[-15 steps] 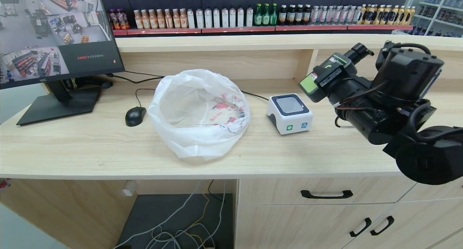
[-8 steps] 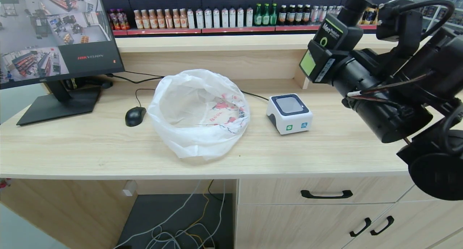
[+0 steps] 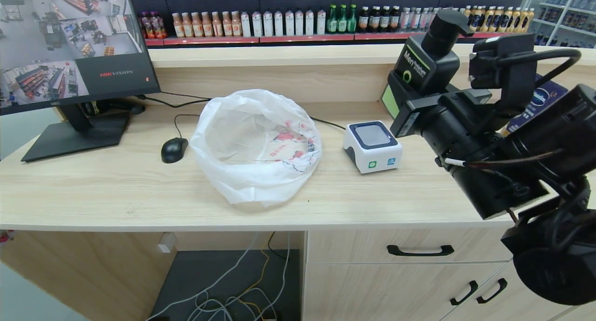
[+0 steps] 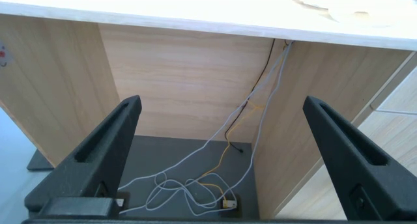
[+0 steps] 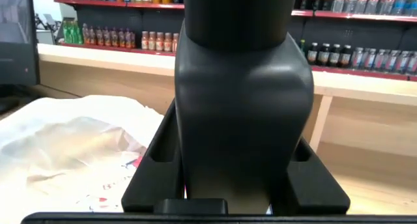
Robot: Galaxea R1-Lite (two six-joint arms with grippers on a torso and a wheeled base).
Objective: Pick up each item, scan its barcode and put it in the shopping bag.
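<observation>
My right gripper (image 3: 433,102) is shut on a black pump bottle (image 3: 424,65) with a green label. It holds the bottle roughly upright in the air, above and just right of the white barcode scanner (image 3: 372,146). In the right wrist view the bottle (image 5: 241,100) stands between the two fingers (image 5: 151,178). The white shopping bag (image 3: 256,144) lies open on the counter left of the scanner; it also appears as the bag (image 5: 71,152) beyond the bottle. My left gripper (image 4: 221,165) hangs open with nothing in it, below the counter's front edge, over the floor cables.
A dark blue pack (image 3: 535,102) lies on the counter behind my right arm. A black mouse (image 3: 174,149) and a monitor (image 3: 70,41) on its stand sit left of the bag. A raised ledge (image 3: 279,55) runs along the counter's back.
My right arm has lifted the bottle from a tilted pose beside the scanner and turned it upright. The blue pack behind the arm has come into sight.
</observation>
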